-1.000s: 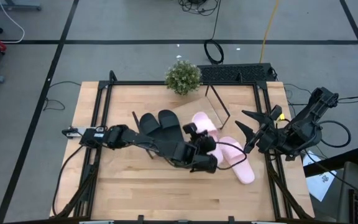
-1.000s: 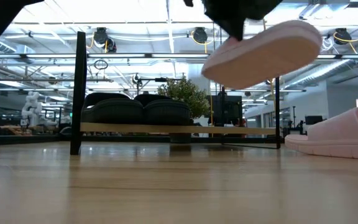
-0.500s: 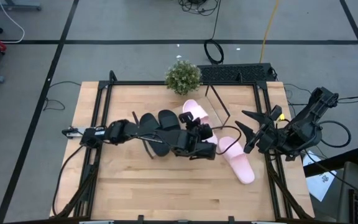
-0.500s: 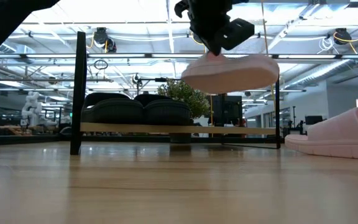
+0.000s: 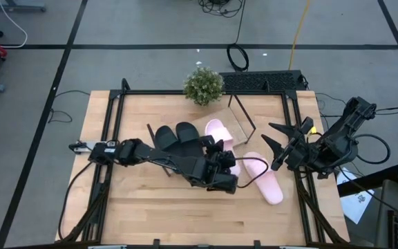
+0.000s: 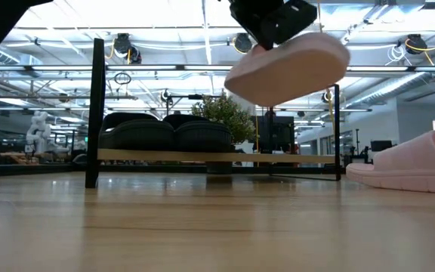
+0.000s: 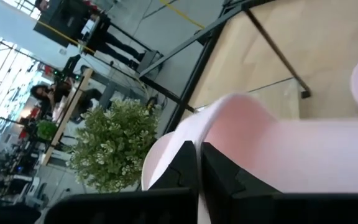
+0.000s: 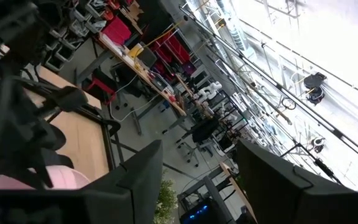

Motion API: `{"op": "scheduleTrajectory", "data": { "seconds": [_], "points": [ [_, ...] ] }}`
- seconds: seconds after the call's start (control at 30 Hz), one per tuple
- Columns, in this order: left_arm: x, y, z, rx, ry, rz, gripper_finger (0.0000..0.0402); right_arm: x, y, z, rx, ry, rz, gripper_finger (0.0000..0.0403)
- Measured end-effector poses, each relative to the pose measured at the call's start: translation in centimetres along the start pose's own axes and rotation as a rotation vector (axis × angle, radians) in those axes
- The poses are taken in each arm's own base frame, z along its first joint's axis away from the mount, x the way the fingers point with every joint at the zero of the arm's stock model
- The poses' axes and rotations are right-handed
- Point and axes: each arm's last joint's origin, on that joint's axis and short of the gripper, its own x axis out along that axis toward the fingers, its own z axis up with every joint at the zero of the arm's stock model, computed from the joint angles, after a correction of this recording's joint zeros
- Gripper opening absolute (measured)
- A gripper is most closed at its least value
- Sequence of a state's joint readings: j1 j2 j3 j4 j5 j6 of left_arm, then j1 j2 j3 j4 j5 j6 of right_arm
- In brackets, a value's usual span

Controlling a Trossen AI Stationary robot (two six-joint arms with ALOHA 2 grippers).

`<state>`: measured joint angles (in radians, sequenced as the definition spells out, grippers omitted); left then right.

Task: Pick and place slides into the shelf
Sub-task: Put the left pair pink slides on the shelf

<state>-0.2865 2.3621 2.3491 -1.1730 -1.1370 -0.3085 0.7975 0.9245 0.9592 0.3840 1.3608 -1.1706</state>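
pale pink slide point(image 6: 287, 69), wide strap, lifted

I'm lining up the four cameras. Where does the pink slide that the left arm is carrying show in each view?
High view: the carried pink slide lies over the shelf, right of the black slides, at the left gripper.
Low view: upper middle, held in the air.
Left wrist view: fills the right and centre, clamped between the fingers.
Right wrist view: a pink patch at the lower left; which slide, I cannot tell.
Shared landmark: the potted plant.
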Motion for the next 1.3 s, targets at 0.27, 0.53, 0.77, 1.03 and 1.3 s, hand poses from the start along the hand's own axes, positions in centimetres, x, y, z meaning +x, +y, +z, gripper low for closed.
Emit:
{"op": "scheduleTrajectory", "data": {
  "seconds": [0.27,0.53,0.77,1.03,1.3],
  "points": [
    [-4.8,3.7,1.0,-0.044,-0.085,-0.030,0.0000,0.0,0.0,0.0,-0.001,0.000,0.000,0.0196],
    [-10.3,9.0,0.4,-0.079,-0.155,-0.011,0.0000,-0.1,-1.0,-0.3,-0.001,-0.002,-0.008,0.0196],
    [-12.6,10.6,-0.6,-0.145,-0.200,0.040,0.0000,-0.4,-3.0,-0.8,0.090,-0.014,-0.031,0.0196],
    [-12.6,11.1,-1.7,-0.200,-0.236,0.142,0.0000,-0.6,-4.1,-1.2,0.127,-0.017,-0.039,0.0196],
    [-13.8,12.9,-1.6,-0.235,-0.248,0.102,0.0000,-0.6,-4.2,-1.2,0.130,-0.042,-0.033,0.0196]
  ]
}}
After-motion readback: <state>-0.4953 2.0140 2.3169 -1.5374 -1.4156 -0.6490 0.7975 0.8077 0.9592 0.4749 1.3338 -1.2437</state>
